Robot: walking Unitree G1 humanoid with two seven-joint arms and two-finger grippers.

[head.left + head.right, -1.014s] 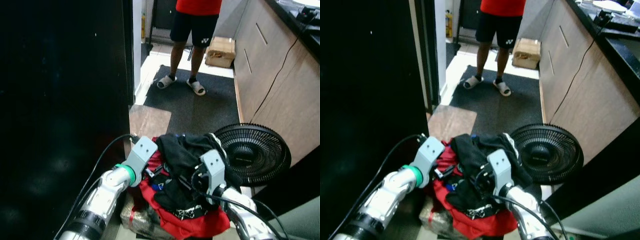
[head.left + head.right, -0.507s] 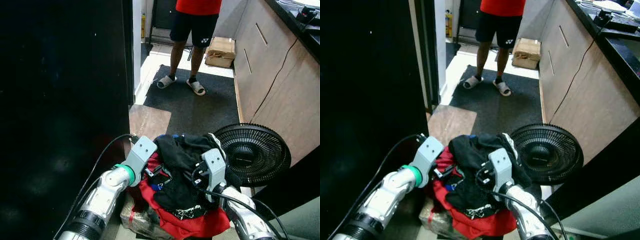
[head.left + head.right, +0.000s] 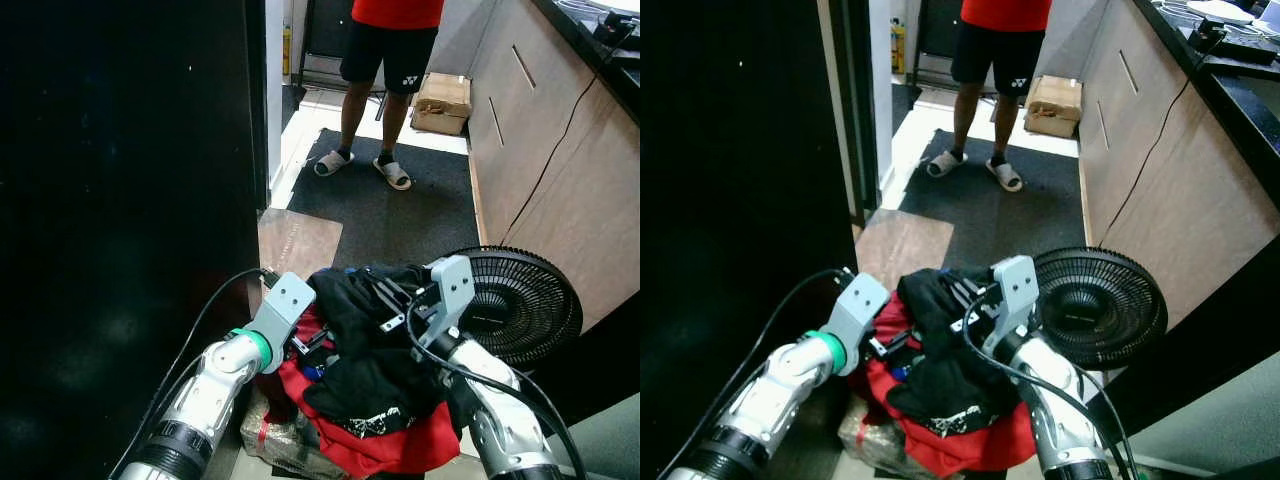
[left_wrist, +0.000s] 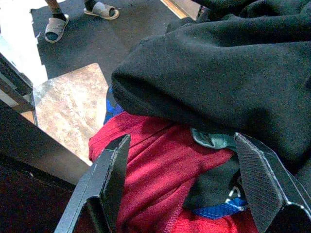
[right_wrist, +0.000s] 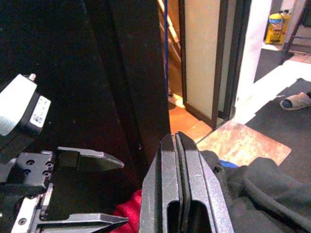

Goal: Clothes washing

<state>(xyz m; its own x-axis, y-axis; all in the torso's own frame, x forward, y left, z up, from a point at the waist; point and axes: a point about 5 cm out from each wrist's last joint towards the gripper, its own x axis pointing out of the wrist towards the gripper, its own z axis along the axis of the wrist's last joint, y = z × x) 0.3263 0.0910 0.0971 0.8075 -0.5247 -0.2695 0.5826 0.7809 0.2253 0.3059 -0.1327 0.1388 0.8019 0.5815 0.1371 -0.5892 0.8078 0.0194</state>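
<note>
A tall black panel (image 3: 120,200) fills the robot's left side. Low beside it the left arm (image 3: 215,385) reaches in to the clothes pile (image 3: 365,400), which sits at the bottom middle of the head views. The left gripper (image 4: 182,189) has its fingers (image 4: 109,179) spread wide apart, one on each side of the red garment (image 4: 155,170), with the black garment (image 4: 218,73) lying over the top; whether the fingers touch the cloth is hard to tell. A bit of blue cloth (image 4: 218,213) shows between the fingers, low in the pile.

The pile itself is mostly red at the bottom and black on top, resting on what may be a wrapped bundle (image 3: 280,440) beneath, though that part is too dim to name surely.

The right gripper (image 5: 182,189) is over the top of the pile, its fingers pressed flat together with nothing between them, pointing across toward the left gripper and the black panel. Its wrist block (image 3: 450,290) stands just in front of the fan (image 3: 520,305), which lies on the floor to the right of the pile, near the wooden cabinet (image 3: 560,180).

Farther off, a person (image 3: 385,60) in sandals stands on a dark mat (image 3: 400,215), a cardboard box (image 3: 440,100) beside them.
</note>
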